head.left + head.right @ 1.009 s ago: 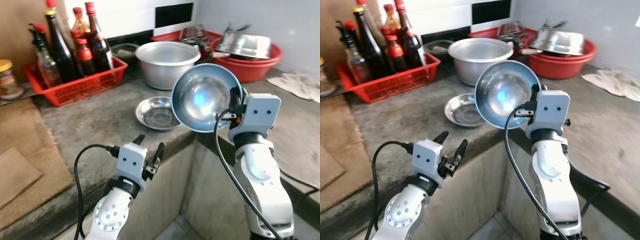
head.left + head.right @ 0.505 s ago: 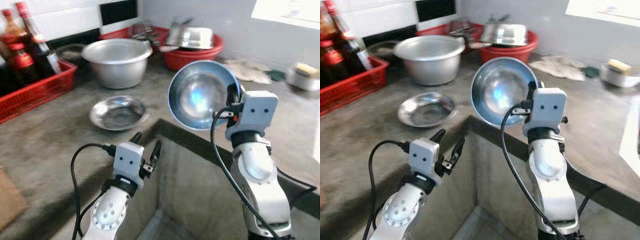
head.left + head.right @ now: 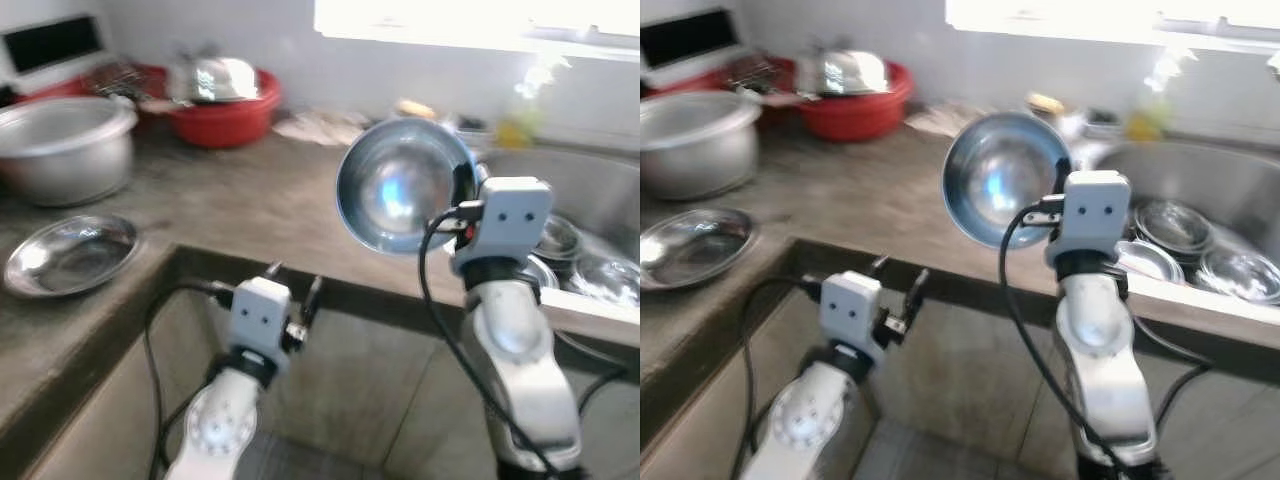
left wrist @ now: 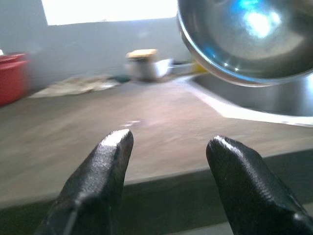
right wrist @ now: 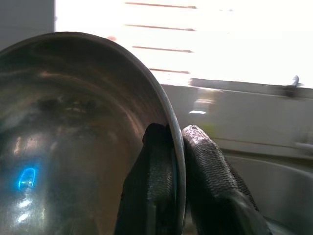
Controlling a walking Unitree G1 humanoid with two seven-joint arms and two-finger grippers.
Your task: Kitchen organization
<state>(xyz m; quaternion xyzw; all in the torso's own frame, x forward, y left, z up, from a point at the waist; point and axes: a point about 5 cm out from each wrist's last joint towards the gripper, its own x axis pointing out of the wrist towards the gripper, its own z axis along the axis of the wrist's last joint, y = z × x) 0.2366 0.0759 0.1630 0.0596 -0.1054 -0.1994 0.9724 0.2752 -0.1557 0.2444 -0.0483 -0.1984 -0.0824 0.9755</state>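
A shiny steel bowl [image 3: 402,186] is held up on edge in front of me, its hollow facing the camera. My right gripper [image 3: 464,195] is shut on the bowl's rim at its right side; the wrist view shows the rim [image 5: 172,147] pinched between the two fingers. My left gripper [image 3: 293,287] hovers open and holds nothing, low in front of the counter's edge [image 3: 330,290]. The bowl's hollow side hangs above and to the right of the left gripper's fingers [image 4: 105,161]. A steel sink [image 3: 1200,200] with several steel dishes [image 3: 1175,225] lies just behind the right arm.
A flat steel plate [image 3: 68,255] lies on the grey counter at the left. Behind it stand a large steel pot [image 3: 62,145] and a red basin [image 3: 222,105] with metalware. A cloth [image 3: 320,125] and small items sit by the wall under a bright window.
The camera has swung to the right: the red bottle basket has left the picture and the sink has come in. Both grippers have turned with the camera, the right still clamped on the bowl.
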